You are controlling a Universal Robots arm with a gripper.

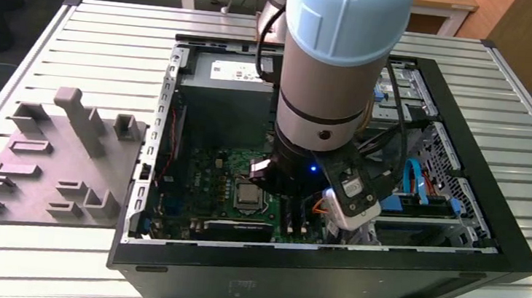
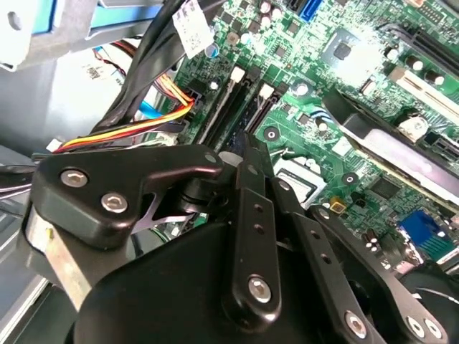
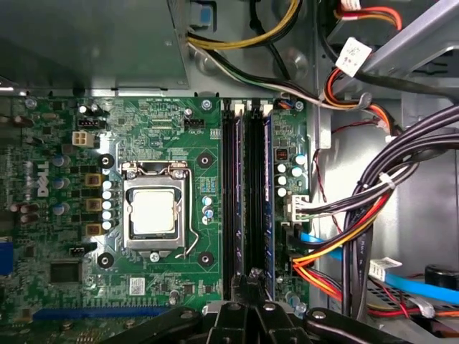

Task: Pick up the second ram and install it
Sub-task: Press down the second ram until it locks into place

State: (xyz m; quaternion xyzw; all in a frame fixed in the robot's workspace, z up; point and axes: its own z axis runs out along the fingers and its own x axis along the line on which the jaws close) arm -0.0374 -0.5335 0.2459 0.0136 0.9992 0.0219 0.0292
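My gripper (image 3: 250, 281) is down inside the open computer case (image 1: 492, 237), at one end of the long black memory slots (image 3: 228, 201) on the green board (image 3: 158, 136). Its fingers are shut, and I cannot see whether anything thin is pinched between them. Two thin dark-blue sticks stand edge-on in the slots, one (image 3: 240, 208) beside another (image 3: 267, 208). I cannot tell which of them is the second ram. In the second wrist view the gripper (image 2: 249, 154) reaches the end of the slots (image 2: 224, 107). The exterior view has the arm (image 1: 337, 68) covering the slots.
A bundle of black, red, yellow and orange cables (image 3: 373, 215) runs close beside the slots. The processor socket (image 3: 153, 212) lies on their other side. A grey parts fixture (image 1: 54, 161) sits on the slatted table (image 1: 110, 39) at the exterior view's left.
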